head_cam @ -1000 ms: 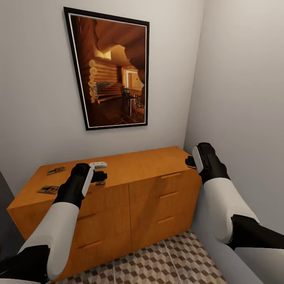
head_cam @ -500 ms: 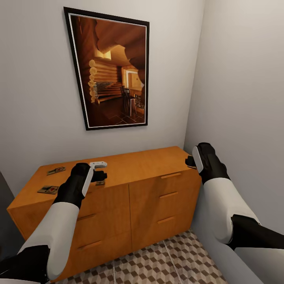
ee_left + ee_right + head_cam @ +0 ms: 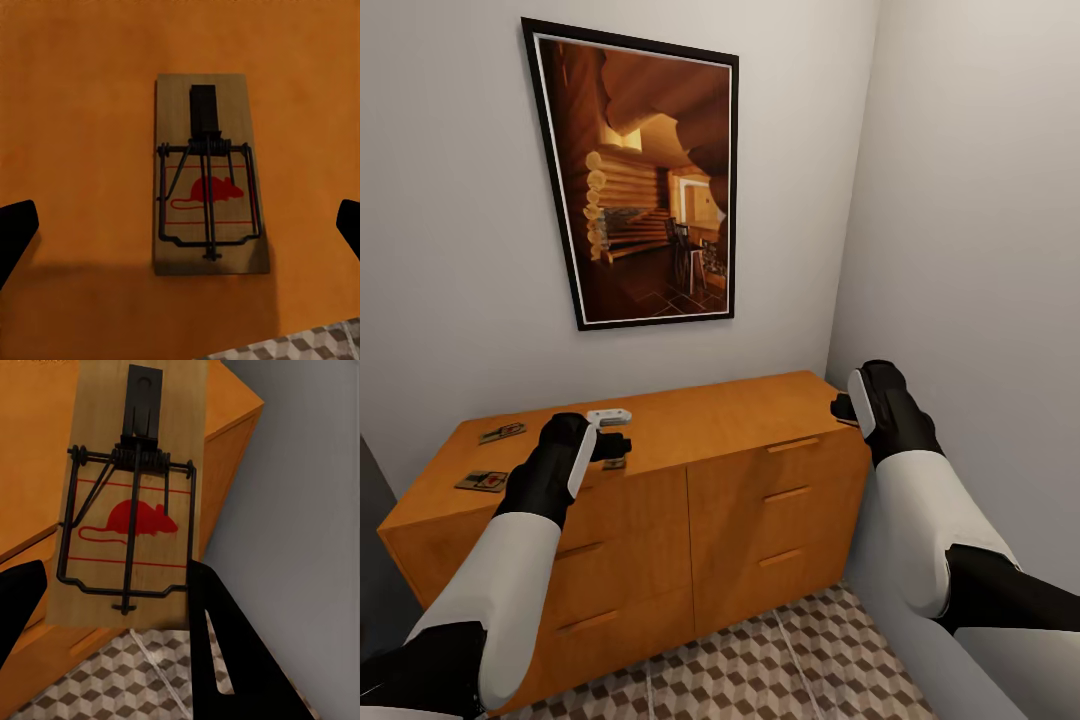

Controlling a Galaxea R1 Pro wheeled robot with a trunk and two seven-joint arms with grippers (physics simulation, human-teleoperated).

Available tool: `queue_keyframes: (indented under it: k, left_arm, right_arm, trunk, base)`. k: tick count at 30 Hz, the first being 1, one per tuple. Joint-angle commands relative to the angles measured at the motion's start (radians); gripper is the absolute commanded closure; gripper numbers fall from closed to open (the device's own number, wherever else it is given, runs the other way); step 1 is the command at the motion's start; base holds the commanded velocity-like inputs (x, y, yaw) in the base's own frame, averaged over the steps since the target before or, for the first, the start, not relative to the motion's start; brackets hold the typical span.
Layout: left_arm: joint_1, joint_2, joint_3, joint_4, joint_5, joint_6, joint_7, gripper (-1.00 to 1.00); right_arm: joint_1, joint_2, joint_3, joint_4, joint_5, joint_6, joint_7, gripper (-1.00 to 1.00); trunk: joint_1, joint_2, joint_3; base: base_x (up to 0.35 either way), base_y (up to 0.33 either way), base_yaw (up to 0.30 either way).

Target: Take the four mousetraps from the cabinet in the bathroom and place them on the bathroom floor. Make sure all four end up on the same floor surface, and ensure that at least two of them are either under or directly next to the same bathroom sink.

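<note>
While one trap (image 3: 208, 174) lay flat on the cabinet (image 3: 740, 410) between the left gripper's (image 3: 612, 446) parted, empty fingers, the right gripper (image 3: 112, 592) gripped another trap (image 3: 131, 495) beyond the cabinet's end. Two more traps (image 3: 502, 432) (image 3: 482, 481) sat near the left edge. Pickup seemed underway; next the left should descend and close, carefully centred.

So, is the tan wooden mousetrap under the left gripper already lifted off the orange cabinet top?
No, the tan wooden mousetrap lies flat on the orange cabinet top, untouched.
</note>
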Motion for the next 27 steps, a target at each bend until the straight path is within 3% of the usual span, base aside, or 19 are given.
queue_keyframes:
  k: [1,27]
  left_arm:
    - [-0.001,-0.001,0.003,-0.001,-0.006,0.004,-0.003,-1.00]
    - [-0.001,-0.002,0.003,-0.003,-0.007,0.004,-0.002,-1.00]
  right_arm:
    - [-0.001,0.001,-0.003,-0.001,0.004,0.004,0.001,1.00]
    - [-0.001,0.002,-0.003,0.001,0.007,0.004,-0.002,1.00]
  trunk:
    - [0.000,-0.001,-0.001]
    - [0.000,-0.001,-0.001]
  base:
    - [0.000,0.000,0.000]
    - [0.000,-0.010,0.033]
